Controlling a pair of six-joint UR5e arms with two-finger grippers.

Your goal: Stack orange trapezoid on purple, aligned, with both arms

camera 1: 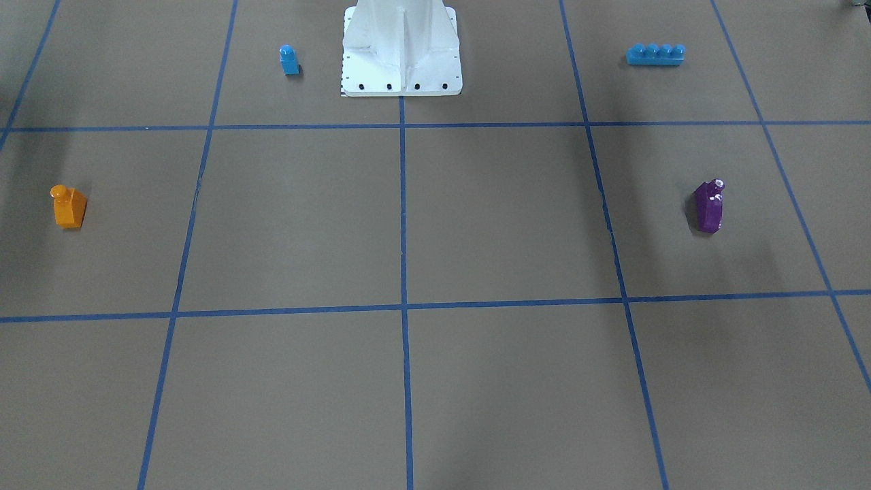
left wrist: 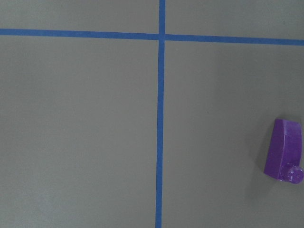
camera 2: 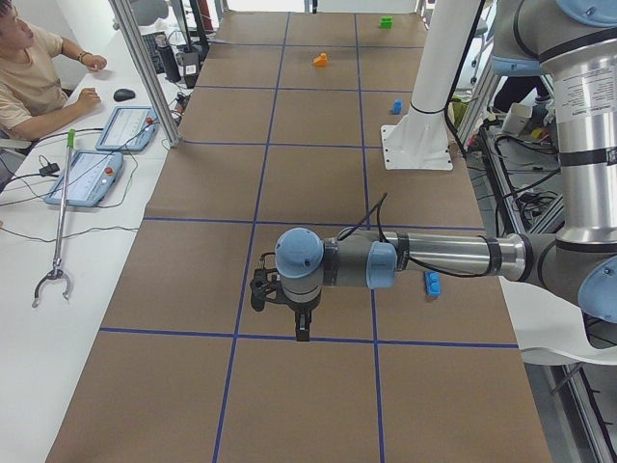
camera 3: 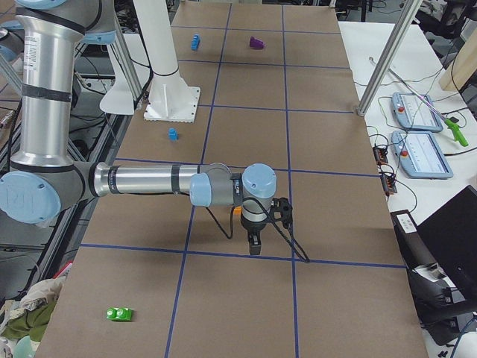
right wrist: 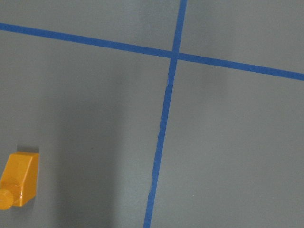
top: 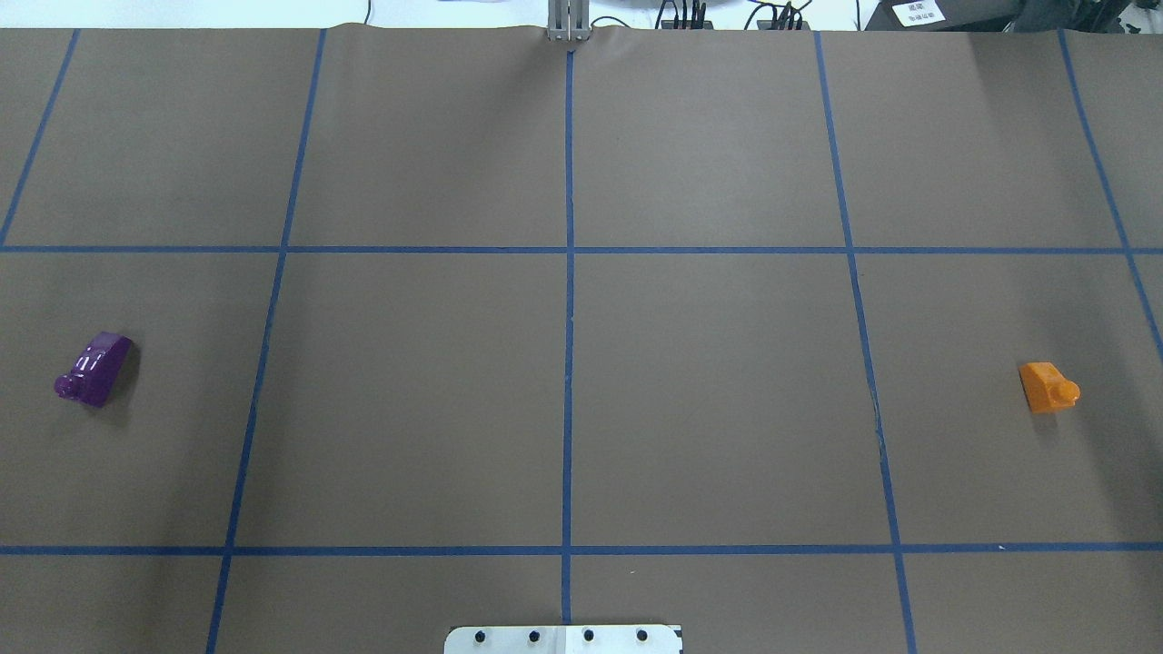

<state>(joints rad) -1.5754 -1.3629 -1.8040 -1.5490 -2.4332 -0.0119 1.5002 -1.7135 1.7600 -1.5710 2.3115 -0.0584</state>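
Note:
The orange trapezoid (camera 1: 69, 207) stands on the brown table at the robot's right, and also shows in the overhead view (top: 1048, 387) and at the lower left of the right wrist view (right wrist: 18, 180). The purple block (camera 1: 709, 205) stands at the robot's left, and shows in the overhead view (top: 94, 367) and at the right edge of the left wrist view (left wrist: 284, 150). My left gripper (camera 2: 302, 328) and right gripper (camera 3: 253, 243) show only in the side views, hanging above the table near their blocks. I cannot tell whether they are open or shut.
A small blue single-stud block (camera 1: 289, 60) and a long blue four-stud brick (camera 1: 655, 54) lie either side of the white mounting base (camera 1: 401, 61). A green block (camera 3: 119, 314) lies at the right end. An operator (camera 2: 34, 68) sits beside the table.

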